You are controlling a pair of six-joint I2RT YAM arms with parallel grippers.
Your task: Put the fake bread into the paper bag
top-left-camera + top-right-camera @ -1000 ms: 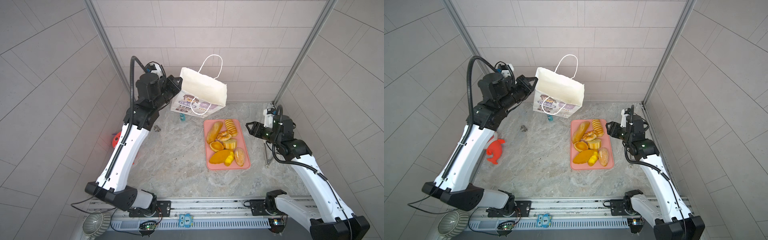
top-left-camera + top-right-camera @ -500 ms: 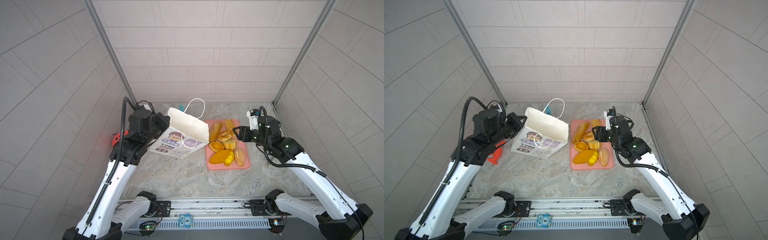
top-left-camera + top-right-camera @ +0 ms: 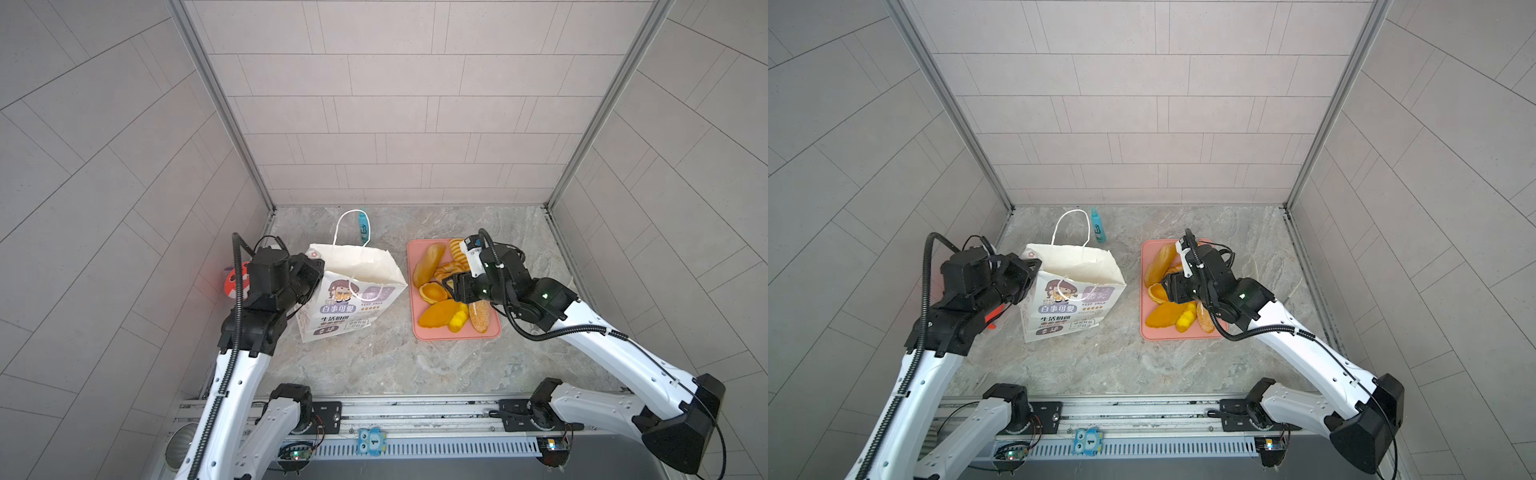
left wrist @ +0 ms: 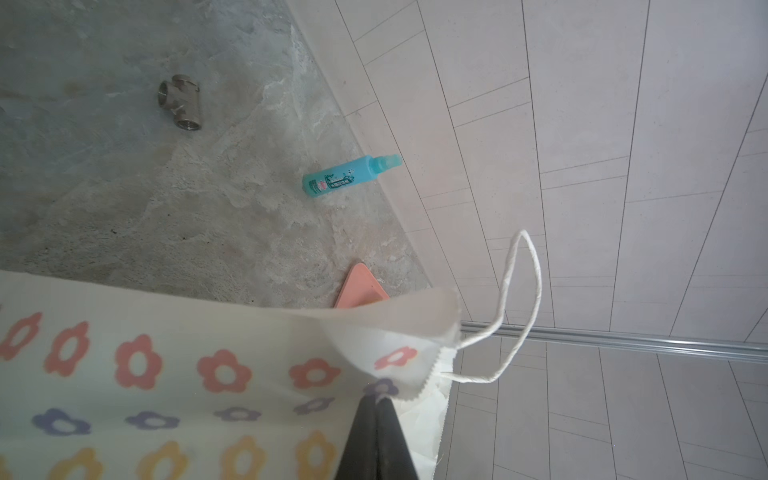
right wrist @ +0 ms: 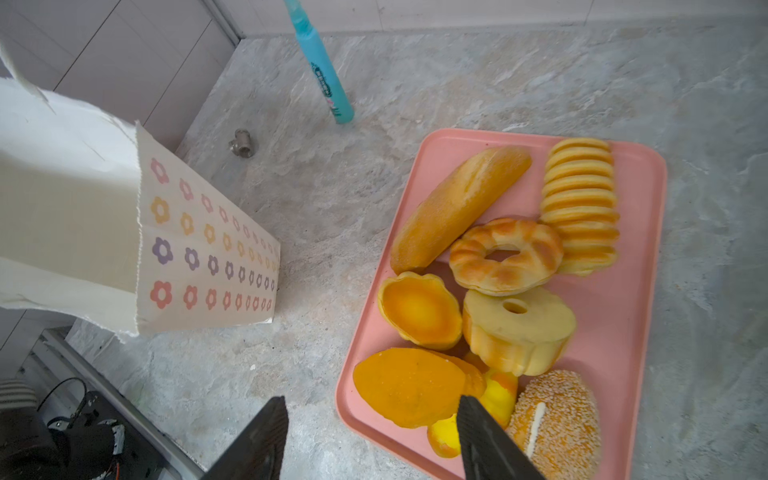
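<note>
Interior of paper bag (image 3: 353, 305) hidden; left pincer (image 4: 376, 405) clamps its rim. Right pincer (image 3: 452, 286), jaws apart, empty, covers some fake bread (image 3: 428, 262).

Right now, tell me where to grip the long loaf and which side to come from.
Grip the long loaf across its narrow width, at the end away from the twisted ring, coming down from above. It lies flat on the pink tray, and bare tray shows along both long sides there, so the fingers should fit.
</note>
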